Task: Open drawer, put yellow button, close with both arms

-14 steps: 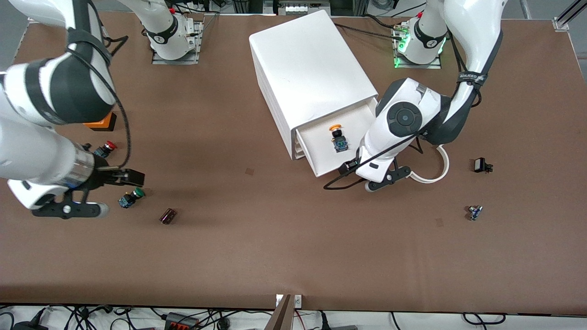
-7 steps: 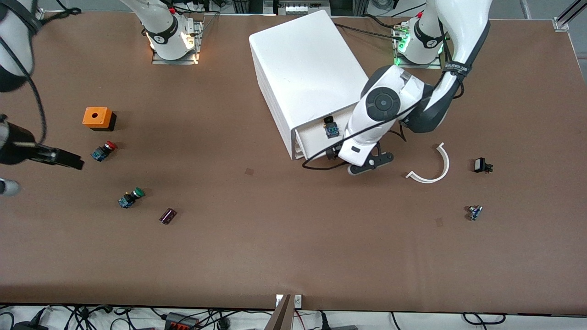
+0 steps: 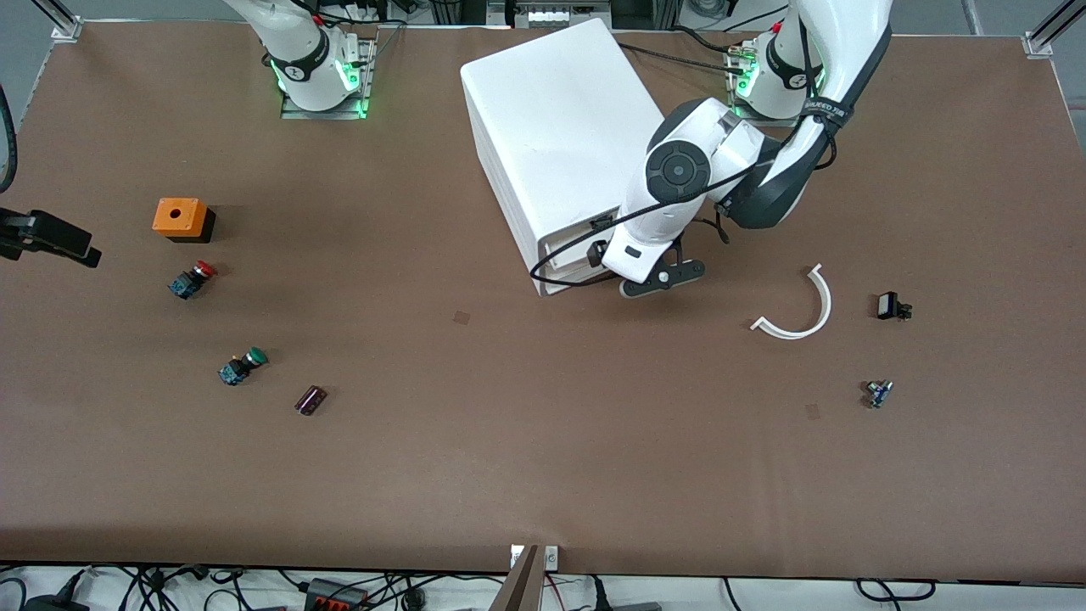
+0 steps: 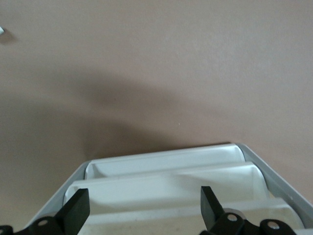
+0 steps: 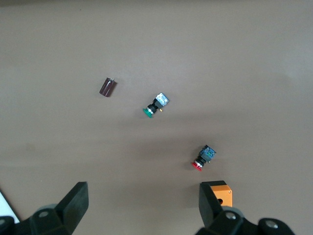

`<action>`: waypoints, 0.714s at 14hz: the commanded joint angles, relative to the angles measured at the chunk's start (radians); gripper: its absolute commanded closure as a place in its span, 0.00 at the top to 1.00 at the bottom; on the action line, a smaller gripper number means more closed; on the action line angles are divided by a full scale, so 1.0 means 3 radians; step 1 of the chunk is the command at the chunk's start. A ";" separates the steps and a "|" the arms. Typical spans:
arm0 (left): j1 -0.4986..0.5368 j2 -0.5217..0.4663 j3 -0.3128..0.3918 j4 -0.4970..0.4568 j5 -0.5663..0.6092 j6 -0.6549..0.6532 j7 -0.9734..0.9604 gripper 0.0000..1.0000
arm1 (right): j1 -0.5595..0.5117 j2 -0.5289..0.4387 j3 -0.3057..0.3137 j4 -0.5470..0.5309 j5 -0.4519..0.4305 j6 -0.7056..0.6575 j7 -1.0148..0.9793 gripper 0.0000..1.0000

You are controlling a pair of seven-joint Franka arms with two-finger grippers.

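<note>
Measured from the big rounded white plastic cabinet (image 3: 567, 144), the small dark purple cylinder (image 3: 310, 400) lay nearest the front camera, toward the right arm's end of the table, then the green-capped push-button (image 3: 241, 367) and, closer to the cabinet's row, the red-capped push-button (image 3: 191, 279) and the orange box with a round hole (image 3: 181, 219). The right gripper (image 5: 142, 208), mostly cut off at the front view's edge, hung above those parts with its fingers spread and empty. The left gripper (image 4: 142, 210), fingers apart and holding nothing, sat against the cabinet's stacked fronts, hiding the shallow white top drawer (image 4: 166, 183); the yellow button could not be seen.
</note>
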 commanded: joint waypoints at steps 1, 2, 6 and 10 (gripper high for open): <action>0.0138 -0.0114 -0.0189 -0.0090 -0.0094 -0.0138 0.0023 1.00 | -0.0047 -0.0110 0.0047 -0.0183 -0.0018 -0.0037 -0.0168 1.00; 0.0148 -0.0114 -0.0219 -0.0100 -0.0094 -0.0159 0.0028 1.00 | -0.0052 -0.0160 0.0041 -0.0269 -0.0018 0.0008 -0.0234 1.00; 0.0138 -0.0099 -0.0220 -0.0095 -0.0109 -0.0159 0.0028 1.00 | -0.0057 -0.0462 0.0031 -0.0800 -0.0018 0.0299 -0.0286 1.00; 0.0143 -0.0099 -0.0281 -0.0079 -0.0114 -0.0246 0.0028 1.00 | -0.0057 -0.0754 0.0026 -0.1266 -0.0018 0.0520 -0.0219 1.00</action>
